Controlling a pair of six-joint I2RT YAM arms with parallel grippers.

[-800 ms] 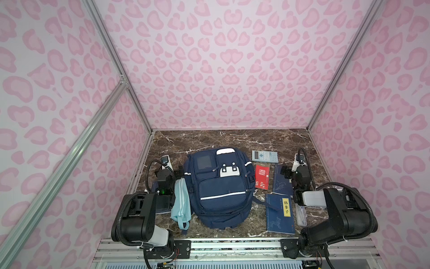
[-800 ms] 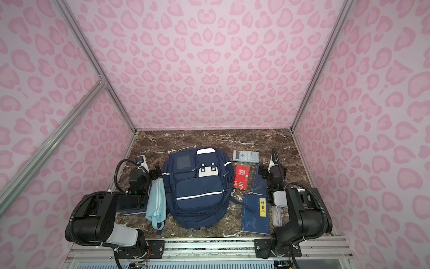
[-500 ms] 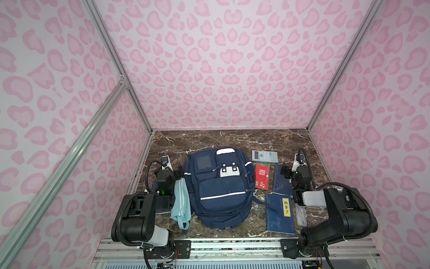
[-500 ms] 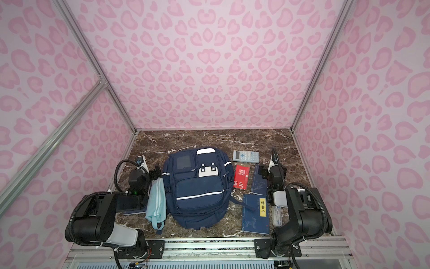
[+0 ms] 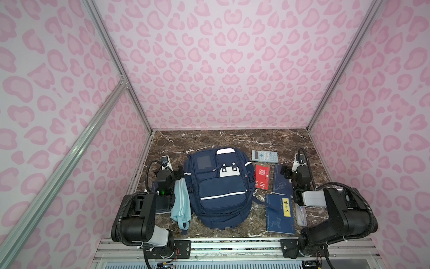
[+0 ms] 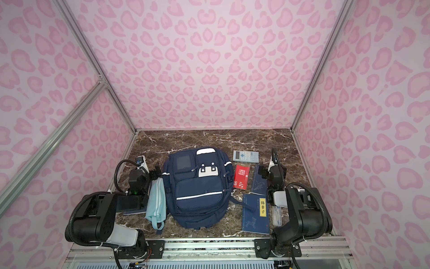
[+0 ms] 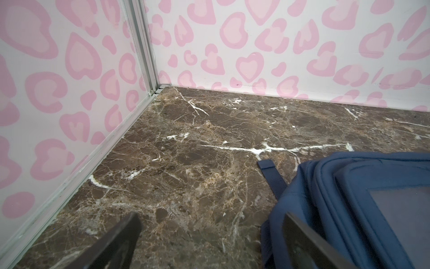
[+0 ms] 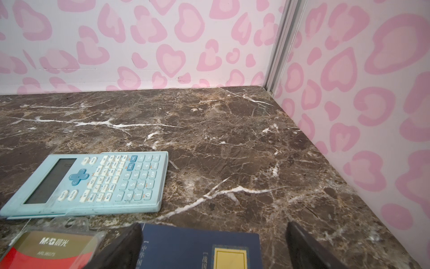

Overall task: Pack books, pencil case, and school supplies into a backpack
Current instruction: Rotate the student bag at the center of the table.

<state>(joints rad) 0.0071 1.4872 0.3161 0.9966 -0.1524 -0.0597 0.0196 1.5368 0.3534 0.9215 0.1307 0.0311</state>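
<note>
The navy backpack [image 5: 218,186] [image 6: 197,188] lies flat mid-table, zipped pockets up. The aqua striped pencil case [image 5: 180,202] rests against its left side. To its right lie the calculator [image 5: 264,156] [image 8: 93,181], the red pack [image 5: 262,175] [image 8: 46,246], two dark-blue books [image 5: 282,181] [image 5: 279,213] and a clear ruler pack [image 5: 301,214]. My left gripper [image 5: 178,171] [image 7: 211,244] is open and holds nothing, low beside the backpack's [image 7: 360,198] upper left corner. My right gripper [image 5: 284,171] [image 8: 213,246] is open over the far book's [image 8: 186,244] end.
Another dark-blue book [image 6: 135,212] lies under my left arm. Pink-patterned walls close in the marble table [image 5: 209,139] on three sides, and a metal rail [image 5: 232,246] runs along the front. The table's back strip is bare marble.
</note>
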